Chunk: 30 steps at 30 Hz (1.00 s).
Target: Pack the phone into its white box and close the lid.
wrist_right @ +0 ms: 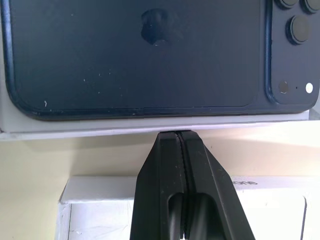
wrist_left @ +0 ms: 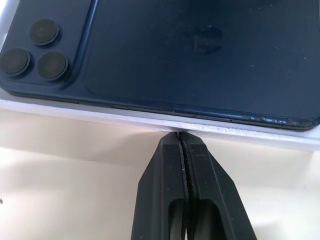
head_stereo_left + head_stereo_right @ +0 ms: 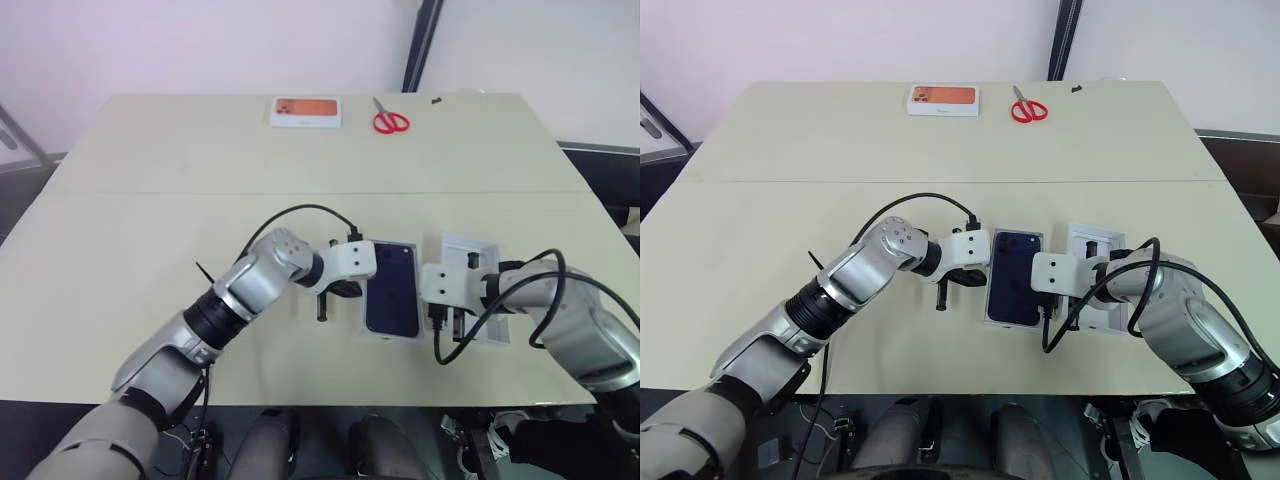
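Phone (image 3: 392,288) lying back-up in the white box (image 3: 381,338), mid-table (image 3: 150,200). Left gripper (image 2: 181,135), jaws clenched and empty, meets the box's left rim; right gripper (image 1: 176,132), jaws likewise clenched on nothing, meets its right rim. Lid (image 3: 480,290) rests inside-up just right of the box. Scissors (image 3: 389,119) and an orange-printed box (image 3: 306,112) lie at the far edge.

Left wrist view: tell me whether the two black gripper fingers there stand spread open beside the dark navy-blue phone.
No: the left gripper has its black fingers pressed together, their tips at the white box edge beside the slim, glossy dark navy-blue phone.
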### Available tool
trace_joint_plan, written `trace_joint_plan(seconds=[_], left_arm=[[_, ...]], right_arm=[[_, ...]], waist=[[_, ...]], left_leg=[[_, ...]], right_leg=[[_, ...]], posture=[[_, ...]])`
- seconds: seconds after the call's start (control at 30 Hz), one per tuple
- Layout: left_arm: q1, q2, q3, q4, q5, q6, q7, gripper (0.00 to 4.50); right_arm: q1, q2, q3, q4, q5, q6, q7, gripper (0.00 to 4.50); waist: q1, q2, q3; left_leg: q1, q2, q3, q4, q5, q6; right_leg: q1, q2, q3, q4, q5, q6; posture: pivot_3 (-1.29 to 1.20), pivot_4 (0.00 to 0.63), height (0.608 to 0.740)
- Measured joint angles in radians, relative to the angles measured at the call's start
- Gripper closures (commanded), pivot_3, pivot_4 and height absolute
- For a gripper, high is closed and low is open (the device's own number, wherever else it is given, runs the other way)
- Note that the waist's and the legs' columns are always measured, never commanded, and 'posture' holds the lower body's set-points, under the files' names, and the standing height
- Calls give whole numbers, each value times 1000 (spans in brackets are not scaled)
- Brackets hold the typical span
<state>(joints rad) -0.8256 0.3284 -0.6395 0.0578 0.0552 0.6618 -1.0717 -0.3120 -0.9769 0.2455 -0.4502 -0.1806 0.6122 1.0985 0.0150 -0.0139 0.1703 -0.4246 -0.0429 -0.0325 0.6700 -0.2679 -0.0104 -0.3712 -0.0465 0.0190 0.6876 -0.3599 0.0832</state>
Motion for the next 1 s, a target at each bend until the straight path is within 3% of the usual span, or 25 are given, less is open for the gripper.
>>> trace_joint_plan(seconds=[1.0], left_arm=[[1, 2, -7, -14, 20, -21, -50, 4437]], right_arm=[[-33, -19, -31, 40, 30, -37, 6, 4500]], waist=[[-4, 0, 0]], left_leg=[[0, 0, 0, 0, 0, 0]], right_leg=[[-1, 0, 0, 1, 0, 0]], posture=[[0, 150, 740]])
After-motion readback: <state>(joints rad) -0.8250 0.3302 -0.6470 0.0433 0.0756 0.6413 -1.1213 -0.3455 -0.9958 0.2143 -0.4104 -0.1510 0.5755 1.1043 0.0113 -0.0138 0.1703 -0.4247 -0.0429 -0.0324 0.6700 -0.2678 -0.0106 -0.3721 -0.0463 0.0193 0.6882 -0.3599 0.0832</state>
